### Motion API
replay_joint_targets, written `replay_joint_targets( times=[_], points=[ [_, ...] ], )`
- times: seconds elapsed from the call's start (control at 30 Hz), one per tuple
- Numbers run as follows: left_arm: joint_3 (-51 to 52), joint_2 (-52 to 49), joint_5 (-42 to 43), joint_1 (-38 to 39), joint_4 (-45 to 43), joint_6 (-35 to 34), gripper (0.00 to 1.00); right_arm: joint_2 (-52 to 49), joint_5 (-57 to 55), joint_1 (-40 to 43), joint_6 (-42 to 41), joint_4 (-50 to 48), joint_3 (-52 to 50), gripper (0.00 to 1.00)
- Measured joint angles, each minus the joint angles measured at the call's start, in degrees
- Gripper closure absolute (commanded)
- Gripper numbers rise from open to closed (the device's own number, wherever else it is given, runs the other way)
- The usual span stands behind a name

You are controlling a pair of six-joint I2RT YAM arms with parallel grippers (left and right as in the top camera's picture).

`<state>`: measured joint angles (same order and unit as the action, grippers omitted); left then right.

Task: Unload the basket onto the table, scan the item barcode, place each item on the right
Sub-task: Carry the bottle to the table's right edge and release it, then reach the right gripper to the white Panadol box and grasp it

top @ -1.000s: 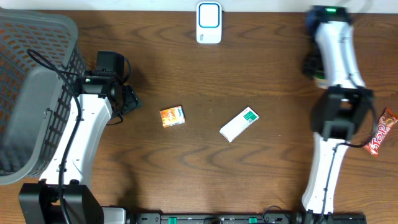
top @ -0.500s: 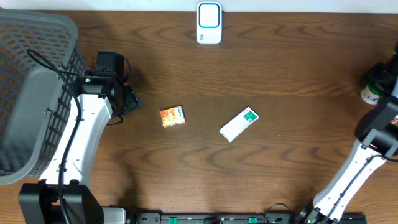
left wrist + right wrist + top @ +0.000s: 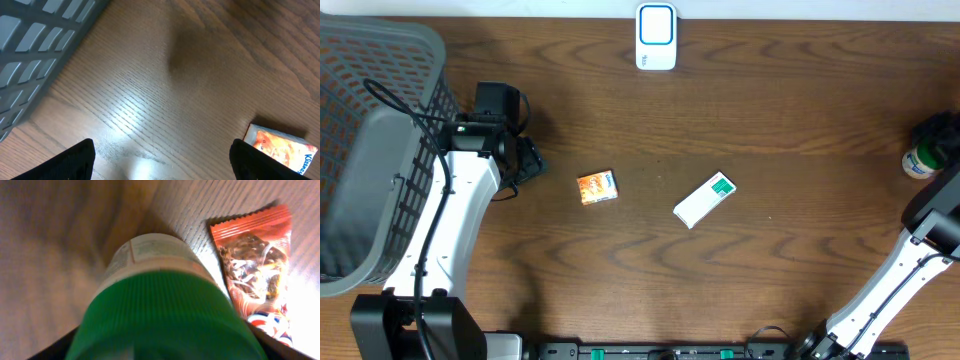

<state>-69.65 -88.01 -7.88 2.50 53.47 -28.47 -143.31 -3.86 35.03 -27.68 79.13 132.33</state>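
**Right arm out at the edge, middle left open**

The left end effector (image 3: 162,162) hangs wide and empty beside the grey plastic mesh basket (image 3: 360,150) at the left edge; the small orange tissue packet (image 3: 597,187) and the flat white-and-green box (image 3: 705,199) lie apart mid-surface, with bare brown wooden surface (image 3: 770,100) around them up to the white-and-blue scanner (image 3: 655,37) at the far edge; the white bottle with a green ribbed lid (image 3: 918,160) sits at the right edge under the right end effector (image 3: 926,148), just beside a red snack wrapper (image 3: 255,265); whether it is clamped I cannot tell; a second ago that arm crossed the right side; it has swung outward, bottle with it.
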Motion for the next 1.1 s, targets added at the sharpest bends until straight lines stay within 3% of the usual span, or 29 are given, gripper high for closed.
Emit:
replay_joint_targets(
  times=[0.07,0.37,0.7,0.87,1.1],
  points=[
    [0.0,0.0,0.0,0.0,0.0,0.0,0.14,0.0,0.2,0.0,0.5,-0.4,-2.3,0.01],
    [0.0,0.0,0.0,0.0,0.0,0.0,0.14,1.4,2.4,0.0,2.1,1.4,-1.4,0.01],
    [0.0,0.0,0.0,0.0,0.0,0.0,0.14,23.6,6.3,-1.7,-1.8,7.9,2.0,0.01],
    [0.0,0.0,0.0,0.0,0.0,0.0,0.14,30.5,12.2,-10.2,-2.4,18.1,2.9,0.01],
    [0.0,0.0,0.0,0.0,0.0,0.0,0.14,29.9,19.8,-24.0,-0.8,17.9,-2.9,0.01]
  ],
)
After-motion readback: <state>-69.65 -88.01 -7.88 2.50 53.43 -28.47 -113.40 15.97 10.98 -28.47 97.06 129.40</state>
